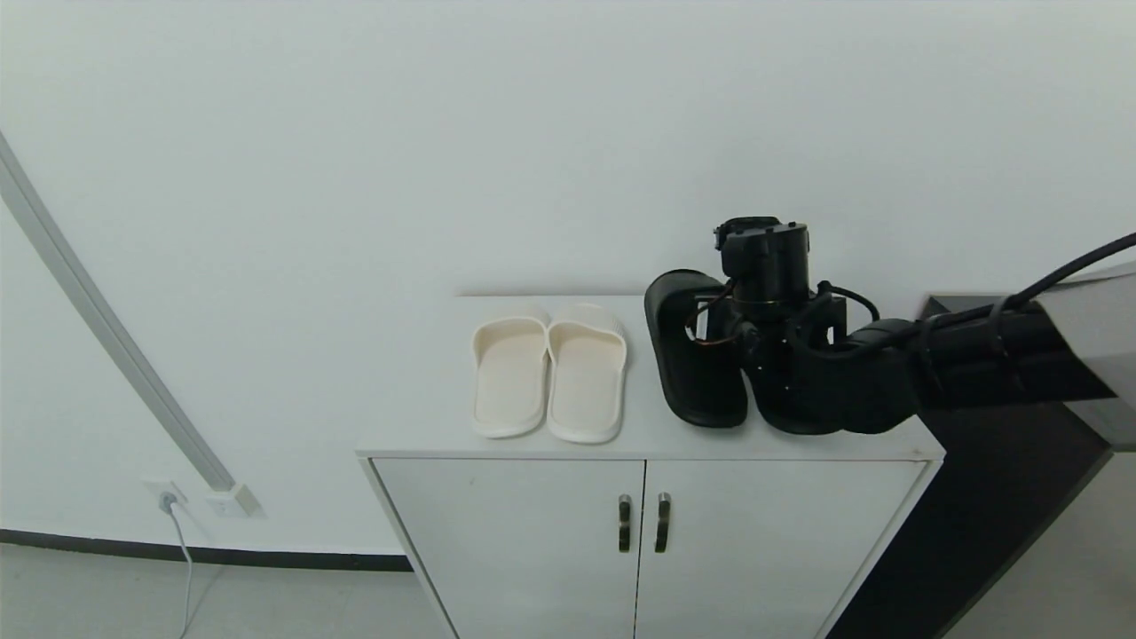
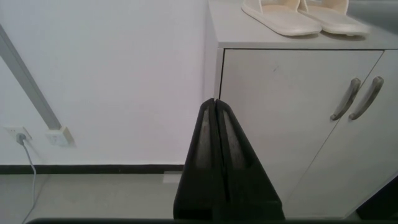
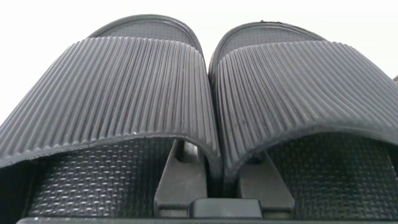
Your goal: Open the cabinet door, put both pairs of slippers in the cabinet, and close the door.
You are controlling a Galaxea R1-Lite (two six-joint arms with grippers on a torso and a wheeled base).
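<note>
Cabinet [image 1: 515,550] is standing against a white wall [image 1: 355,177], doors sitting shut; a wall socket [image 1: 167,499] is low to its left. Cream slippers [image 1: 586,377] and black slippers [image 1: 692,355] are lying side by side on top. Right hand [image 3: 219,173] is gripping the black pair's touching inner edges. Left hand [image 2: 216,162] is hanging closed by the cabinet's left front corner.

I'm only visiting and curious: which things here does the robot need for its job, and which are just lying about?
Job: white slippers, black slippers, both on the cabinet with its doors shut; right gripper clasping the black pair.
Lying about: wall sockets, plugged-in cable, wall trunking.
</note>
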